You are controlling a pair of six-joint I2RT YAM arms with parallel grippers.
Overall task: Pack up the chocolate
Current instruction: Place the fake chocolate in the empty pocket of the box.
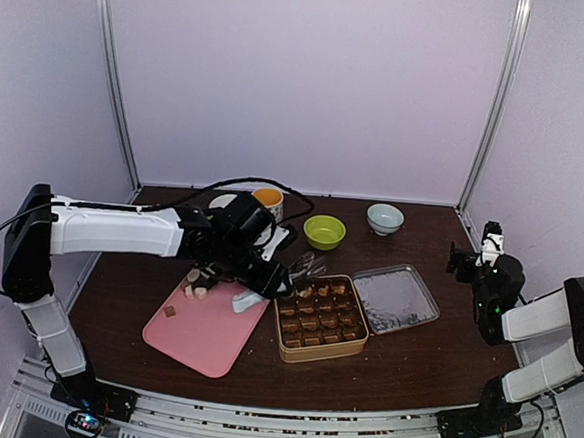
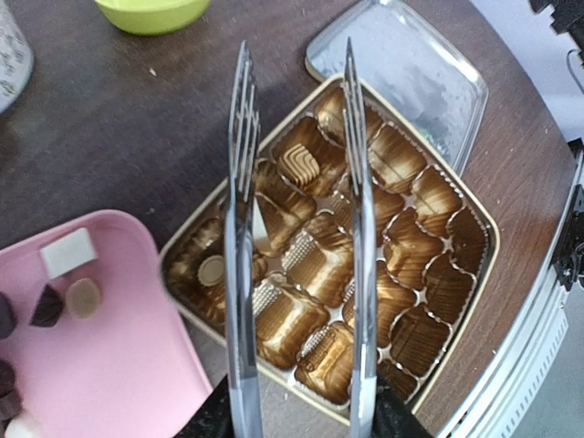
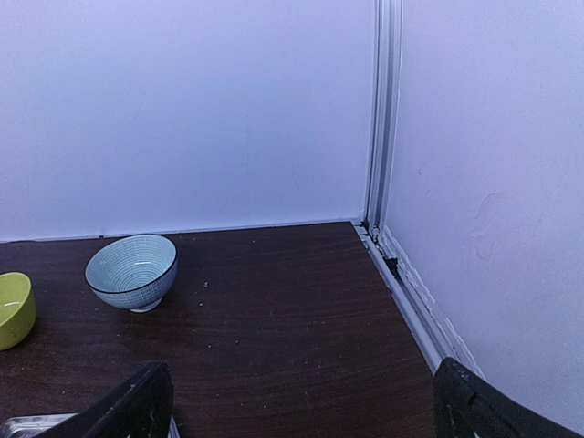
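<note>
Chocolate pieces lie on the pink tray (image 2: 119, 365): a white block (image 2: 67, 252), a dark chunk (image 2: 46, 306) and a tan round one (image 2: 84, 297). The gold tin (image 2: 474, 301) of foil cups holds a striped tan piece (image 2: 301, 164) and a round cream piece (image 2: 212, 270). My left gripper (image 2: 301, 422) is shut on metal tongs (image 2: 239, 237). The tongs' two blades stand apart over the tin with nothing between them. In the top view the left gripper (image 1: 260, 275) hovers at the tin's left edge. My right gripper (image 3: 301, 411) is open and empty, off at the right side (image 1: 475, 257).
The tin's lid (image 1: 395, 297) lies face down right of the tin. A green bowl (image 1: 324, 230), a blue-white bowl (image 1: 384, 217) and a cup (image 1: 267, 199) stand behind. More chocolate (image 1: 199, 281) sits at the tray's far corner, one piece (image 1: 169, 311) further left.
</note>
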